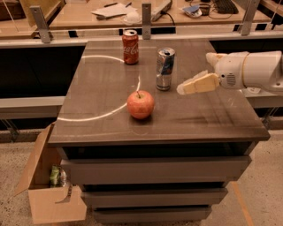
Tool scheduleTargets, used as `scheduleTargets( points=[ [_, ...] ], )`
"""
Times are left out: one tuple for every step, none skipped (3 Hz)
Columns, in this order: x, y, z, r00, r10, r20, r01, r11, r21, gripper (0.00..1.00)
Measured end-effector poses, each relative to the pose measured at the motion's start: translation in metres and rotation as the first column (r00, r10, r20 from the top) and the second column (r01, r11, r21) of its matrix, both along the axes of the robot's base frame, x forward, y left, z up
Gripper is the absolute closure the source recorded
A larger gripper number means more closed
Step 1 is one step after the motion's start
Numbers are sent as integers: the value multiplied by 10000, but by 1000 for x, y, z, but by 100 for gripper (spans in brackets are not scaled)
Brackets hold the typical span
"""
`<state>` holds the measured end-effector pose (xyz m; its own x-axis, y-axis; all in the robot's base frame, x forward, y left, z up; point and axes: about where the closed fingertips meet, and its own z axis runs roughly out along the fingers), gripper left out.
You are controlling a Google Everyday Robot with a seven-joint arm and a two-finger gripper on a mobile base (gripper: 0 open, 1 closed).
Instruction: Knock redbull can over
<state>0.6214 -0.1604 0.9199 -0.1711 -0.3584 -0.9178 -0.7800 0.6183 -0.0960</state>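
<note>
The redbull can, slim, silver and blue, stands upright near the middle of the brown table. My gripper reaches in from the right on a white arm, its cream-coloured fingers pointing left. The tip hangs just to the right of the can's lower part, a small gap away from it.
A red Coca-Cola can stands behind and left of the redbull can. A red apple lies in front of it. A cardboard box sits on the floor at the lower left. A cluttered desk runs behind the table.
</note>
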Motion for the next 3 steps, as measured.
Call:
scheduleTargets(
  points=[
    [27, 8, -5, 9981, -121, 605, 79, 9975, 703, 0],
    [53, 21, -11, 9945, 81, 1043, -199, 9935, 1123, 0],
    [72, 46, -16, 9900, 771, 1185, -947, 9839, 1516, 0]
  ],
)
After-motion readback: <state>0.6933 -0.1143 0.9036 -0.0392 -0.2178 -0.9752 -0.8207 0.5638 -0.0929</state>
